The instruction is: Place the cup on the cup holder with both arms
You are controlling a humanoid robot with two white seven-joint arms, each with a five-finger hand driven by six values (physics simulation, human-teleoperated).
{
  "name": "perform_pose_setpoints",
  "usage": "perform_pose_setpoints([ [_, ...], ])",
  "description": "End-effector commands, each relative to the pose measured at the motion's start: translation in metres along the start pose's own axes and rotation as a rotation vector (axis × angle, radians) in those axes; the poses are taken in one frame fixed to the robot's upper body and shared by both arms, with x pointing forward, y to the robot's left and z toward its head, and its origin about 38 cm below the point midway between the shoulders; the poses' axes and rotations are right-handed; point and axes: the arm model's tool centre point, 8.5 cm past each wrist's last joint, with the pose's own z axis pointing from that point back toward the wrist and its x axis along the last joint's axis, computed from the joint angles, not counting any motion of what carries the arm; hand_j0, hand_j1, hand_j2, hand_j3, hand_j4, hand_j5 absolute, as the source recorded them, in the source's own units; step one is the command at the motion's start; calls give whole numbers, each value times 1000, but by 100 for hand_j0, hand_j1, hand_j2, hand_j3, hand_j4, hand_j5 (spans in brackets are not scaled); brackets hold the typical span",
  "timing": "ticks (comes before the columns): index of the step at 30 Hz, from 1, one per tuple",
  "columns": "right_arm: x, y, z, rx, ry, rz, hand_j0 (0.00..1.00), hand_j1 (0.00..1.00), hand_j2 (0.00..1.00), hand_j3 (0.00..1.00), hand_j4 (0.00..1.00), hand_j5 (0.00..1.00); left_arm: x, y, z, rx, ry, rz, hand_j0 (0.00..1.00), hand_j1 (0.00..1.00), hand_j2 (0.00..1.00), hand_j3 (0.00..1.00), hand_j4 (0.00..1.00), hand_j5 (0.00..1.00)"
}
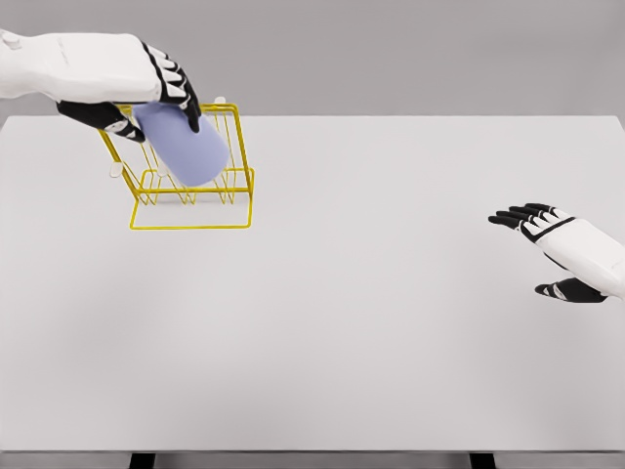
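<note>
A pale blue cup (186,149) hangs tilted over the yellow wire cup holder (191,200) at the table's far left. My left hand (156,98) comes in from the upper left and is shut on the cup's upper end, black fingers wrapped over it. The cup's lower part sits in front of the rack's upright wires; whether it touches them I cannot tell. My right hand (532,234) hovers at the table's right side, far from the rack, fingers stretched out flat and holding nothing.
The white table (342,322) spans the view, with its front edge near the bottom and a grey wall behind. The rack's white-tipped pegs (219,101) stick up beside the cup.
</note>
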Motion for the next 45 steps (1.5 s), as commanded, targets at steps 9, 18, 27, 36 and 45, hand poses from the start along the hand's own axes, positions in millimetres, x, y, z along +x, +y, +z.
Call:
perform_pose_setpoints([
  [9, 0, 0, 0, -3, -2, -6, 100, 100, 100, 100, 100, 100, -14, -7, -5, -9, 32, 23, 63, 63, 63, 63, 63, 63],
  [18, 0, 0, 0, -2, -2, -7, 100, 100, 100, 100, 100, 100, -16, -6, -20, -10, 21, 20, 64, 64, 64, 64, 64, 64],
  [27, 0, 0, 0, -2, -2, -7, 100, 100, 100, 100, 100, 100, -16, -15, -28, -31, 22, 14, 86, 86, 86, 86, 86, 86],
  [36, 0, 0, 0, -2, -2, -7, 100, 100, 100, 100, 100, 100, -2, 7, -17, 36, -8, -17, 100, 100, 100, 100, 100, 100],
  [45, 1, 0, -1, -1, -5, -6, 100, 100, 100, 100, 100, 100, 52, -1, 43, 292, -283, 477, 100, 100, 100, 100, 100, 100],
])
